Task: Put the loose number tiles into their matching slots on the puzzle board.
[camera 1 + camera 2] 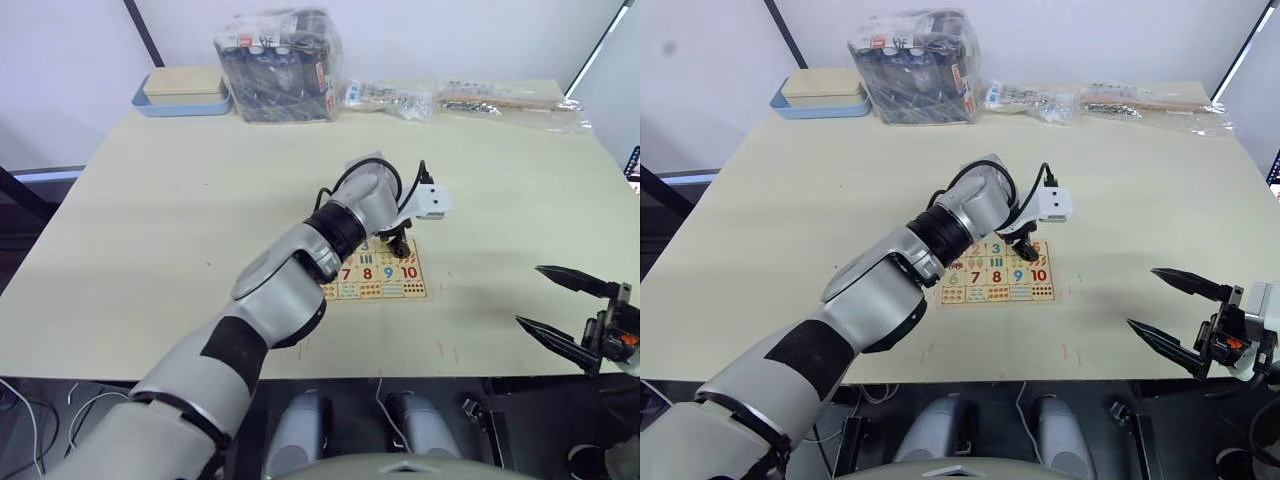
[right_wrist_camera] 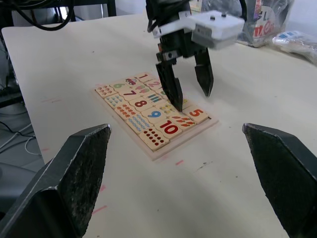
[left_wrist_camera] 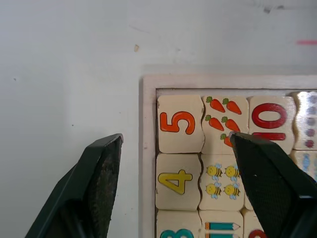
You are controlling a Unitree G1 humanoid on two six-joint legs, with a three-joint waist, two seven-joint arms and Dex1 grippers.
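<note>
Table [image 1: 150,250] bears puzzle board [image 3: 148,148], tiles 5 [image 3: 180,123] and 4 [image 3: 177,181] seated.

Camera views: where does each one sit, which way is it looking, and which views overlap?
Left and right eye views: on the head, looking forward and down at the table; both arms show, with the left gripper over the puzzle board.
Left wrist view: looks straight down between open jaws at the 5 tile, seated at the board's corner.
Right wrist view: low at the table's edge, looks across between the right gripper's open jaws.
Shared: all show the board.
</note>
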